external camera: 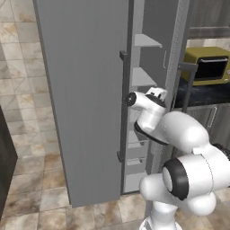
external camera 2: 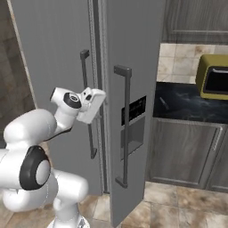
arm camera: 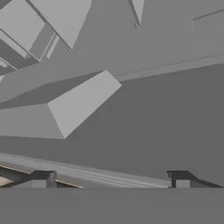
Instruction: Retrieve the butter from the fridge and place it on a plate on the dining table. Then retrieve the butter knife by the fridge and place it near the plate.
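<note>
reaching into smooth grey fridge (external camera: 85,90) w/ claw (arm camera: 111,177) spread, empty; pale flat shelves (arm camera: 83,103), maybe bare.

You're looking at the fridge (external camera: 85,90), a tall grey unit with 2 doors, each carrying a dark vertical bar handle (external camera 2: 125,124). In the left base view, its left door stands closed as a broad flat grey panel, while the right door is swung open a little, leaving a narrow gap. Through that gap you see pale grey shelves (external camera: 143,78) stacked one above another. In the right base view, the open door shows you its broad front and carries a small black display panel (external camera 2: 133,110) beside its handle. In the hand view, you get slanted pale grey shelves (arm camera: 83,103) inside the grey interior.
</note>
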